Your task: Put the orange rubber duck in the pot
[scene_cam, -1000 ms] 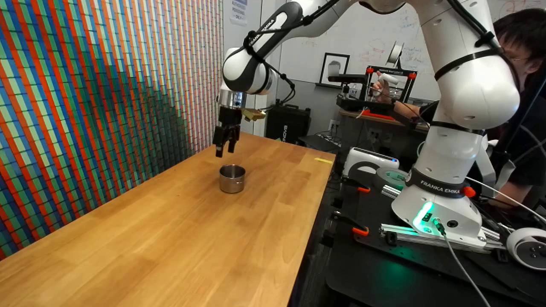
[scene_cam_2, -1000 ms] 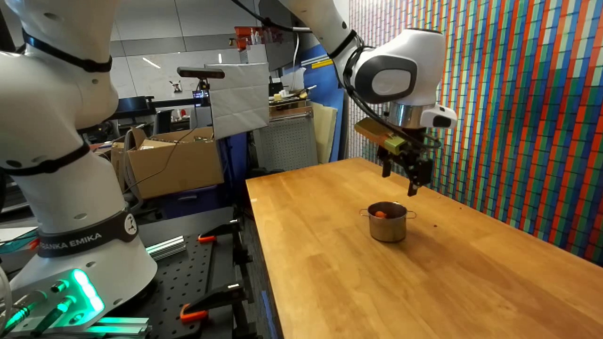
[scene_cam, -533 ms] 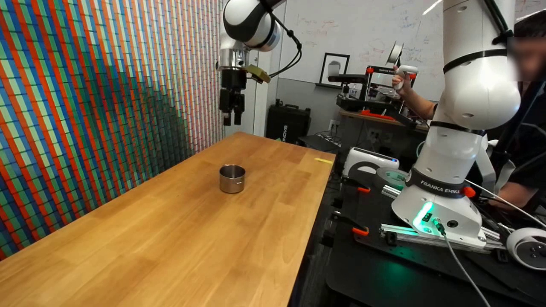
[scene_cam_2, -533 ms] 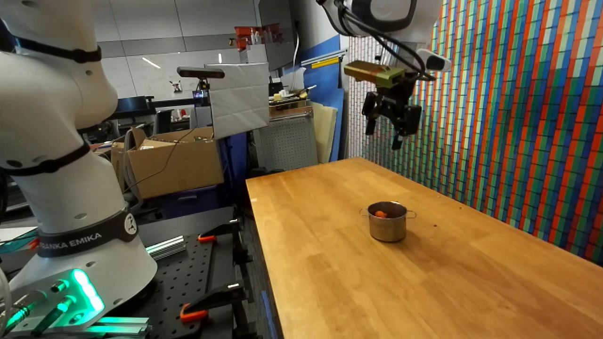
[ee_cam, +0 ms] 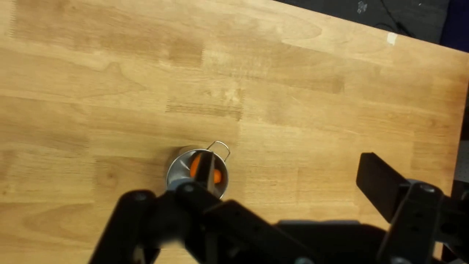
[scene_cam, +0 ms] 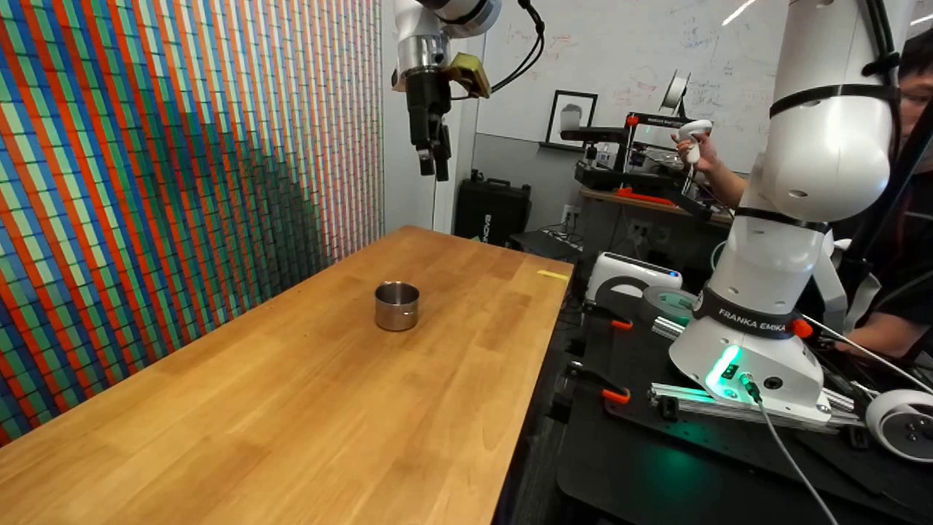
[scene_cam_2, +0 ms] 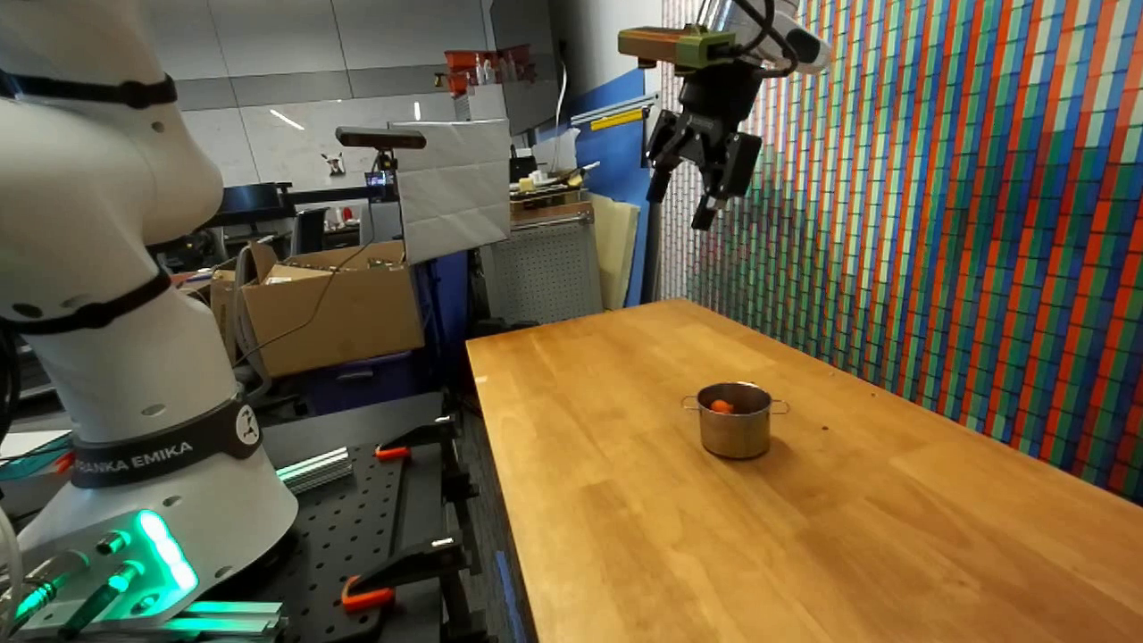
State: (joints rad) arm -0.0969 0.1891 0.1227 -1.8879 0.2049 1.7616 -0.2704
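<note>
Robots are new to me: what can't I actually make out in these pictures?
Part of the orange rubber duck: covered by a finger of the gripper in the wrist view.
Its lower part: hidden by the wall of the pot in an exterior view.
Robot arm: upper part cut off by the top edge in both exterior views.
Whiteboard writing: too small to read in an exterior view.

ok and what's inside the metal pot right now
The orange rubber duck is in the pot. In the wrist view, orange shows on both sides of a gripper finger, which hides what lies between.
</note>
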